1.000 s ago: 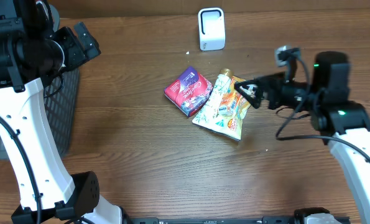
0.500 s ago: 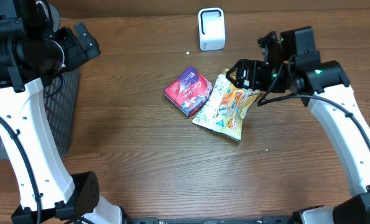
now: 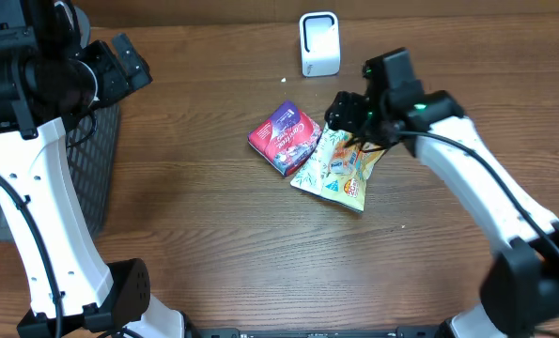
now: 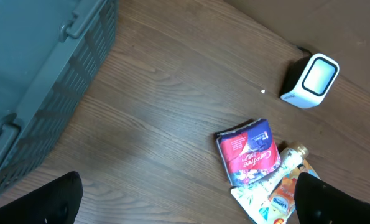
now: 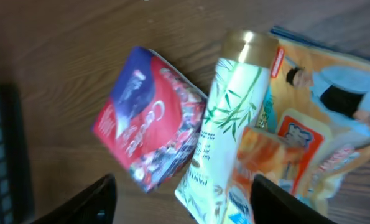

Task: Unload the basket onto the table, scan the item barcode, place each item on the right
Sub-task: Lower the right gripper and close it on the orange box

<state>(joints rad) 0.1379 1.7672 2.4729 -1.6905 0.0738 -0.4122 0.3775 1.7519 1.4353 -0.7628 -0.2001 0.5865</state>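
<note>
Three items lie together mid-table: a red pack, a white tube pouch with a gold cap and an orange snack pouch. My right gripper hovers just above the gold-capped end, pointing down. In the right wrist view its fingers stand apart on either side of the white pouch, touching nothing; the red pack lies to the left and the orange pouch to the right. A white scanner stands at the back. My left gripper is held high at the far left, open and empty.
A dark mesh basket stands at the table's left edge, seen as a grey-blue crate in the left wrist view. That view also takes in the scanner and the red pack.
My right arm has swung left from the table's right side to above the items, its wrist turned downward, and its jaws have narrowed somewhat. The left arm has not moved.
</note>
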